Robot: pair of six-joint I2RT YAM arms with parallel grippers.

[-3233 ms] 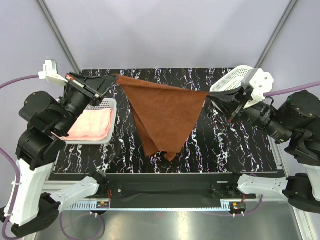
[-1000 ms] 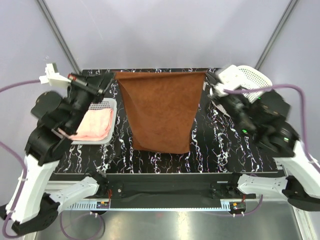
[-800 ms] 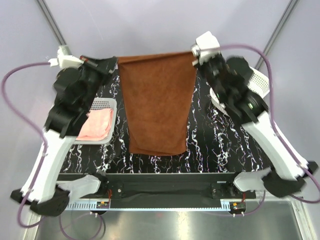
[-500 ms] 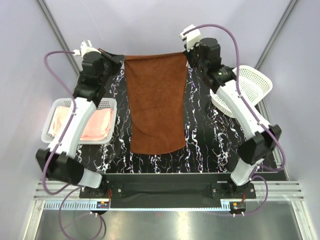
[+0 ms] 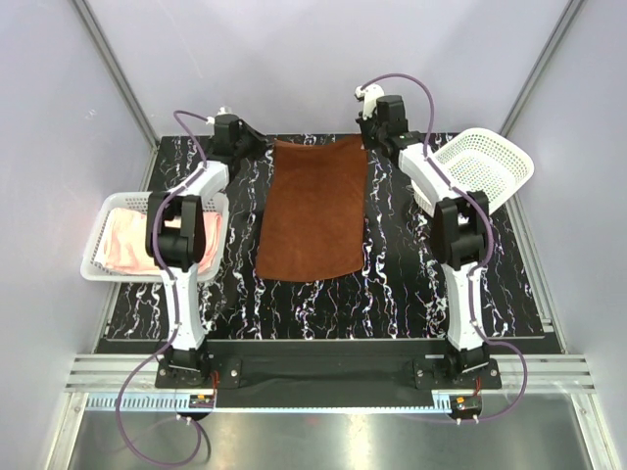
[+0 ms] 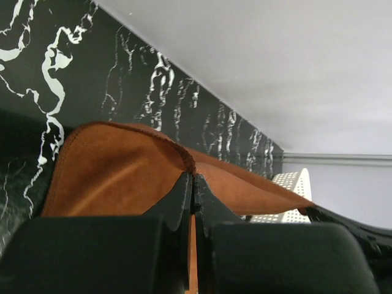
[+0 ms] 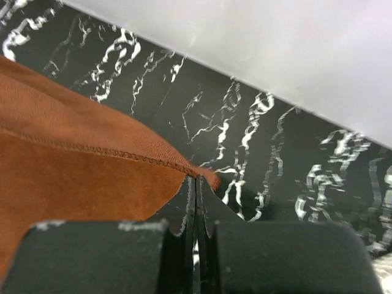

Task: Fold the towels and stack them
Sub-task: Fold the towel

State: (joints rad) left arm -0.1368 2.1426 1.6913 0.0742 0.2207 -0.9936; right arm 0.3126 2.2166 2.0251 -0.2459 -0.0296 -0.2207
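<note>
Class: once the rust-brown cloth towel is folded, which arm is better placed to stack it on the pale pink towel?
Likely left: the pale pink towel lies in the white mesh basket on that side. Left gripper and right gripper each pinch a far corner of the rust-brown cloth towel.

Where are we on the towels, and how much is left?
Done: a pink towel lies folded in the left basket. In hand: the rust-brown towel is spread on the table, with the left gripper and right gripper each shut on a far corner. Left: folding it and stacking it.
</note>
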